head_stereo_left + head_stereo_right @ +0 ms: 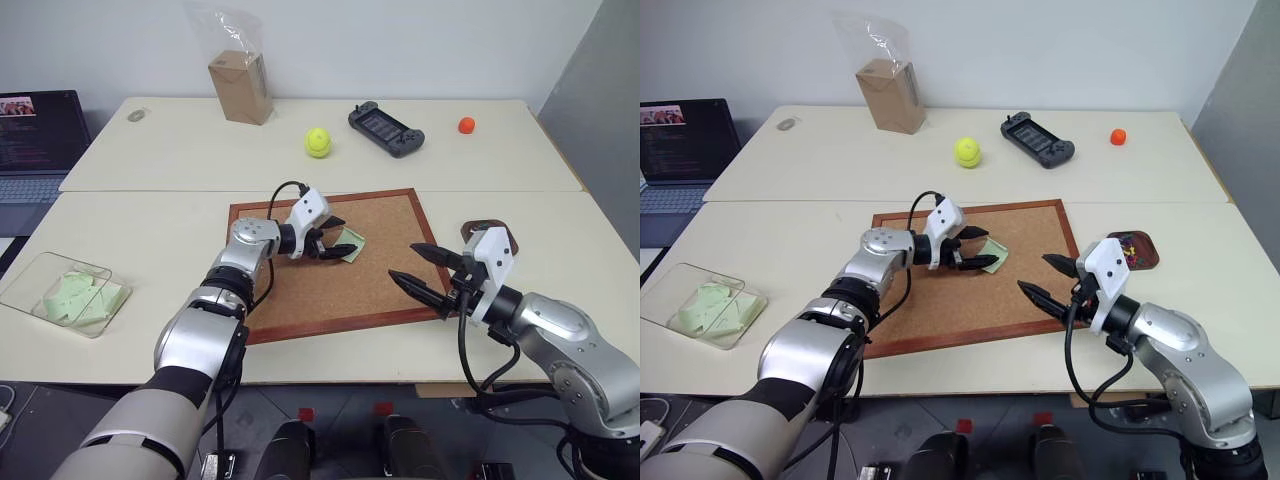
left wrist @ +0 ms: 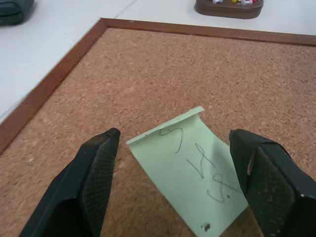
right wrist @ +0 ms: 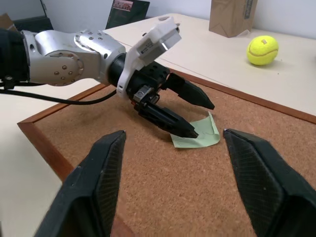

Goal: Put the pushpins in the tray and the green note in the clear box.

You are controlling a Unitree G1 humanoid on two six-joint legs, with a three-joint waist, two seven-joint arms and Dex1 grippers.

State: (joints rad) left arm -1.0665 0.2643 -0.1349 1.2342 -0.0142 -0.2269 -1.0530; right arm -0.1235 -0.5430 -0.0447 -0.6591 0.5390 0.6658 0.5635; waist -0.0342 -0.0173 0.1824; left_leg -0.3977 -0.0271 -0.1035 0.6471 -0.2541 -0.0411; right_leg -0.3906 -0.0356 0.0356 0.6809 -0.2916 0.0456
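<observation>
Left tool [image 1: 342, 240] hides part of green note [image 1: 355, 246] (scribbled).

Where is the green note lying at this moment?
The green note lies flat on the cork board, near its middle, between the open fingers of the left end effector. One corner of it curls up.

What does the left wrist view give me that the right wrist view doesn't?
Left wrist alone: scribbled writing on the green note, and the tray holding pushpins. Right wrist alone: the yellow-green ball, the cardboard box, and the open left gripper seen from outside, poised over the note. Both: the note lying on the cork board.
</observation>
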